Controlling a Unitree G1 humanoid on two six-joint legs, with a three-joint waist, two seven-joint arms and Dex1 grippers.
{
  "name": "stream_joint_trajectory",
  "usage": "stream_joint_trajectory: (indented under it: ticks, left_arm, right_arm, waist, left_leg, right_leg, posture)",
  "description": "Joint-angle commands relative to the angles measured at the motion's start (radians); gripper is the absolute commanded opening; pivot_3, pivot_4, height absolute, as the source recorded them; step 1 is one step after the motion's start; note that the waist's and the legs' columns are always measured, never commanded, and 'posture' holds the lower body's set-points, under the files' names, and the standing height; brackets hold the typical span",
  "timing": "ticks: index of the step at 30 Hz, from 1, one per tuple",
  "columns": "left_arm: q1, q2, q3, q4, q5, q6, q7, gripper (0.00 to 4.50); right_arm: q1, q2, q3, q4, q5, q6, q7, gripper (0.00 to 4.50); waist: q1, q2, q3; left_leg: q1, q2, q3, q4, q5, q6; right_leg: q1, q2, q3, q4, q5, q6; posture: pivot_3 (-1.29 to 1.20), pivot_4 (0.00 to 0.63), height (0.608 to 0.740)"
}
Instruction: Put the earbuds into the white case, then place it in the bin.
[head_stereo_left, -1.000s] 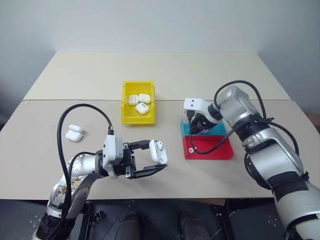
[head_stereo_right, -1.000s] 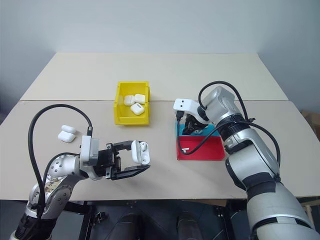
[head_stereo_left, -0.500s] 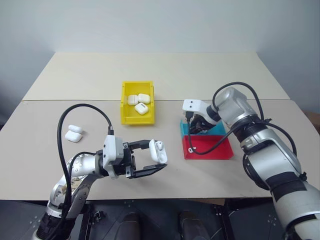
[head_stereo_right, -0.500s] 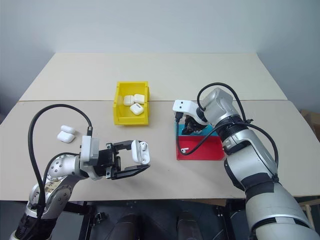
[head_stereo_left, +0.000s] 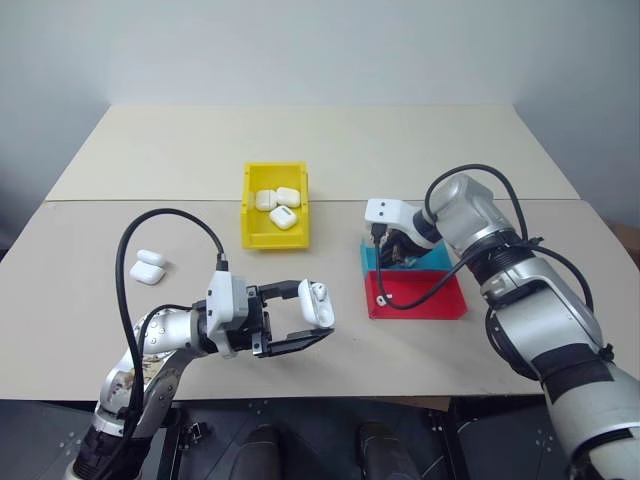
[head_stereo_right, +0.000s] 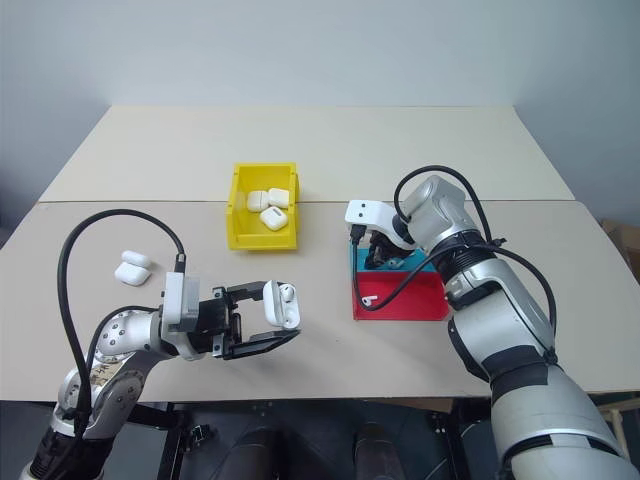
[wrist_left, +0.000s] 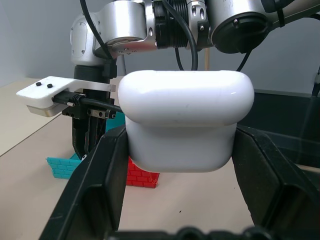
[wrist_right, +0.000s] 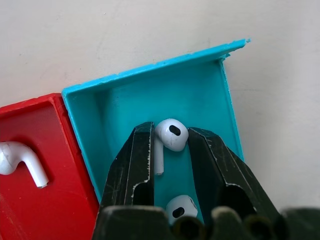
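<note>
earbud (wrist_right: 170, 135) between right hand (wrist_right: 170, 150) fingers (touching)

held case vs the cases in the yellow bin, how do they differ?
The held case is clamped off the table in the left gripper; the cases in the bin lie loose. The held case has its lid open, theirs look closed. It is one; they are three. All are glossy white.

Your left arm is bent across your front, its gripper (head_stereo_left: 308, 320) pointing roughly level toward your right, fingers clamped on the white case (head_stereo_left: 316, 302). Your right arm reaches forward, wrist angled steeply down, its gripper (wrist_right: 170, 142) with an earbud (wrist_right: 170, 136) between its two fingers (wrist_right: 134, 165).
</note>
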Motion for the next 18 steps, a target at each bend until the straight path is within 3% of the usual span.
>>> stream_joint_trajectory:
  ticks: [1, 3, 12, 18]
  left_arm:
    - [-0.002, -0.005, 0.007, -0.017, -0.010, -0.024, 0.001, 2.78]
    - [-0.002, -0.004, 0.007, -0.017, -0.010, -0.024, 0.001, 2.78]
    - [-0.020, -0.004, 0.012, -0.008, -0.017, -0.022, -0.005, 2.78]
    - [-0.111, -0.018, 0.018, 0.017, -0.051, 0.006, 0.003, 2.78]
  right_arm:
    - [-0.004, -0.007, -0.018, -0.013, -0.004, -0.013, 0.008, 0.91]
    - [-0.003, -0.007, -0.019, -0.015, -0.005, -0.013, 0.006, 0.67]
    - [0.001, -0.061, -0.073, -0.127, 0.025, 0.034, 0.014, 0.67]
    - [0.023, -0.187, -0.291, -0.445, 0.163, 0.231, 0.010, 0.67]
  waist:
    - [0.000, 0.000, 0.000]
    - [0.000, 0.000, 0.000]
    - [0.001, 0.000, 0.000]
    - [0.012, 0.000, 0.000]
  left_leg:
    - [0.000, 0.000, 0.000, 0.000, 0.000, 0.000]
    - [0.000, 0.000, 0.000, 0.000, 0.000, 0.000]
    - [0.000, 0.000, 0.000, 0.000, 0.000, 0.000]
    - [-0.001, 0.000, 0.000, 0.000, 0.000, 0.000]
  right_leg:
    - [0.000, 0.000, 0.000, 0.000, 0.000, 0.000]
    - [0.000, 0.000, 0.000, 0.000, 0.000, 0.000]
    - [0.000, 0.000, 0.000, 0.000, 0.000, 0.000]
    - [0.000, 0.000, 0.000, 0.000, 0.000, 0.000]
  posture:
    - [0.00, 0.150, 0.740]
    - [0.00, 0.150, 0.740]
    - [0.00, 0.150, 0.740]
    - [0.00, 0.150, 0.740]
